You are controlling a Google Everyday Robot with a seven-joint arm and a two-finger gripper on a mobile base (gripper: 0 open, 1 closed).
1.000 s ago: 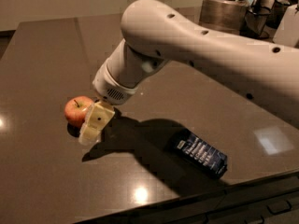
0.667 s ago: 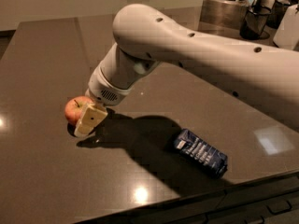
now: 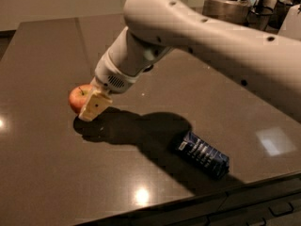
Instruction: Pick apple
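Dark glossy table (image 3: 42, 173). Carries, at lower right, a dark package (image 3: 203, 153) on its side. Gripper (image 3: 90, 105) holds an apple above the table, left of centre.

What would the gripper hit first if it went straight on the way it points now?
The gripper points down-left with the apple held in its fingers, off the dark tabletop. It would likely meet the tabletop first; depth is unclear from this view.

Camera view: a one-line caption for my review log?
Gripper holding the apple over the dark countertop; a dark blue package lies apart.
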